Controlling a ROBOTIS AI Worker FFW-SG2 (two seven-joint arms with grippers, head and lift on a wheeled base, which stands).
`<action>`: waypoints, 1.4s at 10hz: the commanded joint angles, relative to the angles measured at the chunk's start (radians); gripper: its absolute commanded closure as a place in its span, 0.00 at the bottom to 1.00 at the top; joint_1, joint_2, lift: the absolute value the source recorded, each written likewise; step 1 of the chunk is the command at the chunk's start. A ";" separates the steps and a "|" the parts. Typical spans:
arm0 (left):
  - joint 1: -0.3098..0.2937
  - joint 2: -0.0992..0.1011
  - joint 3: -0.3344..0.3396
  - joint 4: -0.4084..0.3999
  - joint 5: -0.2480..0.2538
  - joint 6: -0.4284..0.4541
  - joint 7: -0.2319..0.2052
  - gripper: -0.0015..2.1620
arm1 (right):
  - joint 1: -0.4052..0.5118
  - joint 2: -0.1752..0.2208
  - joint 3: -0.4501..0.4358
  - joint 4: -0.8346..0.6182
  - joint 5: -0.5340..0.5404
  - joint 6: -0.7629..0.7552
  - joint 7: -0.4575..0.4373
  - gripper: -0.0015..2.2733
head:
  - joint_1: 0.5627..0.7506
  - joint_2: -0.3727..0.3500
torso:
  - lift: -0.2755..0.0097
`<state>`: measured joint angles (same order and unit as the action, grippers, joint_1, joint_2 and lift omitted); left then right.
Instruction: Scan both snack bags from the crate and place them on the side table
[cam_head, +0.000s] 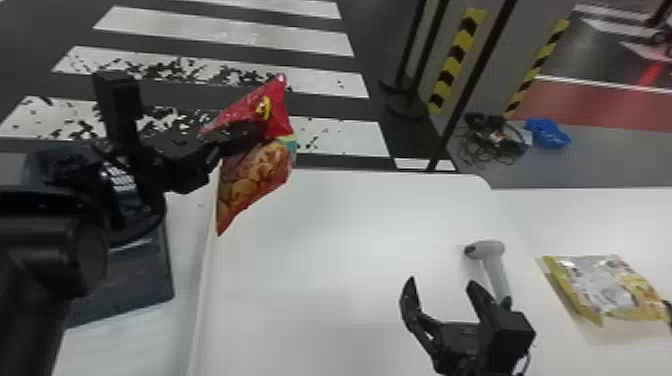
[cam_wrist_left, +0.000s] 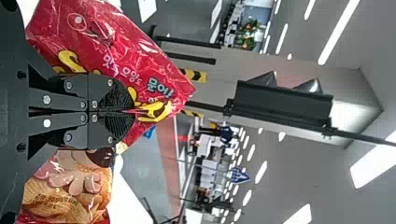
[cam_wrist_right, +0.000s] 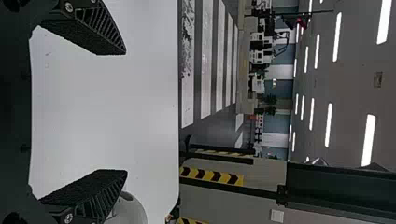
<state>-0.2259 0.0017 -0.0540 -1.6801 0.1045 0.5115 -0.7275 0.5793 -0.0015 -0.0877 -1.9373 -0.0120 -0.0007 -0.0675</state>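
My left gripper (cam_head: 245, 137) is shut on the red snack bag (cam_head: 255, 172), held up above the far left edge of the white table. In the left wrist view the left gripper (cam_wrist_left: 123, 111) pinches the red bag (cam_wrist_left: 135, 56), its fingertips together on the crumpled film. The right gripper (cam_head: 440, 292) stands open over the table with nothing between its fingers; the right wrist view shows that gripper (cam_wrist_right: 123, 112) wide apart too. Just beyond it lies the grey-white scanner (cam_head: 494, 265), also by one finger in the right wrist view (cam_wrist_right: 128, 210). A yellow snack bag (cam_head: 600, 287) lies flat at the right.
A dark crate (cam_head: 135, 275) sits at the left, partly behind the left arm. The white table (cam_head: 340, 240) spans the middle. Past its far edge are a dark post (cam_head: 470, 80), cables (cam_head: 492, 142) and a blue item (cam_head: 547, 133) on the floor.
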 joint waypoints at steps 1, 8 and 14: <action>0.010 -0.004 -0.058 0.014 -0.043 0.000 0.008 0.99 | 0.002 0.002 -0.015 -0.017 -0.019 -0.003 0.000 0.04 | 0.70 0.15 | 0.63; 0.063 -0.004 -0.308 0.143 -0.034 0.003 0.154 0.99 | 0.004 0.002 -0.040 -0.057 -0.071 -0.040 0.001 0.04 | 0.70 0.03 | 0.63; 0.066 -0.004 -0.478 0.243 -0.034 -0.058 0.293 0.00 | 0.004 0.002 -0.043 -0.058 -0.072 -0.028 0.001 0.04 | 0.70 0.03 | 0.63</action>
<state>-0.1595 0.0015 -0.5277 -1.4373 0.0752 0.4563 -0.4354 0.5824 -0.0015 -0.1308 -1.9957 -0.0843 -0.0276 -0.0659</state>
